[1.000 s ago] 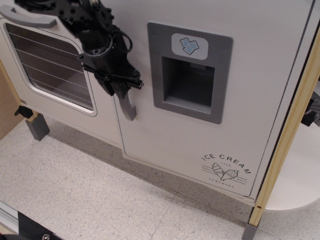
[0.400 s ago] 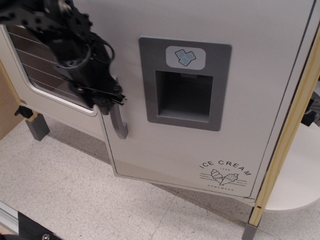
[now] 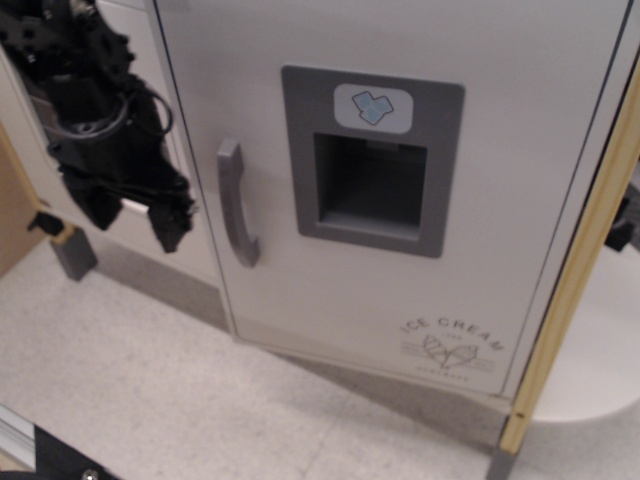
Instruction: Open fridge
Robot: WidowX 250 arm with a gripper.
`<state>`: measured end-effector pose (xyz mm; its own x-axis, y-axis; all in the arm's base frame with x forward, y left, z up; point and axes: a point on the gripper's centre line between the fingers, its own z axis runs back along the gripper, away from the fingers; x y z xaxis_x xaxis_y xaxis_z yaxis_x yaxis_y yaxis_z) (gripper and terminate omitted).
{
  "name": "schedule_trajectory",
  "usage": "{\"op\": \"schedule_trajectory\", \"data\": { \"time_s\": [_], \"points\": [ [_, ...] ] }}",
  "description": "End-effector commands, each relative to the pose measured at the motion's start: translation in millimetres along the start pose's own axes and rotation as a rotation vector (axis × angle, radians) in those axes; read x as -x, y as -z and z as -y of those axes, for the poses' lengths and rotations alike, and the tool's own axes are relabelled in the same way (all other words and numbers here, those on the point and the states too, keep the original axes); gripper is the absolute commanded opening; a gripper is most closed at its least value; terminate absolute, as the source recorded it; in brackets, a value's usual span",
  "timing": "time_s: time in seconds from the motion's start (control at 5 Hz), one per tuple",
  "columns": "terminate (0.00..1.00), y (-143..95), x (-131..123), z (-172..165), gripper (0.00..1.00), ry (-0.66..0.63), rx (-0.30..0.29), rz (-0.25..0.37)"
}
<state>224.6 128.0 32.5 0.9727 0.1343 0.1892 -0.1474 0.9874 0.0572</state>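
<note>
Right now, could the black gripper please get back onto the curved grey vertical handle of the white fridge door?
Probably yes: the black gripper hangs just left of the curved grey handle, apart from it, with nothing between them. Its jaws are open.

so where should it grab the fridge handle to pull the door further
Grip the fridge handle at its mid-span, where the curved bar bows clear of the fridge door. Come from the left, where the gripper is, jaws straddling the vertical bar.

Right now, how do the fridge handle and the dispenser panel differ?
The handle is a slim, curved vertical bar standing out from the fridge door; the panel is a wide rectangle with a recess set into it. The panel carries a pale ice-cube badge; the handle is plain. The handle sits near the door's left edge, the panel more central. Both are grey.
</note>
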Motion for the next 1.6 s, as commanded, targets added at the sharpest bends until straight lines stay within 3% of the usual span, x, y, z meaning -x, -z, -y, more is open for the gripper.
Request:
{"op": "schedule_trajectory", "data": {
  "time_s": [0.0, 0.4, 0.6, 0.8, 1.4],
  "points": [
    [0.0, 7.6, -47.5, -51.5, 1.0, -0.2, -0.014, 0.046],
    [0.0, 16.5, -89.1, -71.8, 1.0, -0.34, -0.06, 0.084],
    [0.0, 19.7, -99.9, -67.9, 1.0, -0.364, -0.06, 0.085],
    [0.0, 18.1, -106.9, -44.9, 1.0, -0.34, -0.025, 0.075],
    [0.0, 1.4, -84.3, -10.5, 1.0, -0.153, 0.064, 0.071]
  ]
}}
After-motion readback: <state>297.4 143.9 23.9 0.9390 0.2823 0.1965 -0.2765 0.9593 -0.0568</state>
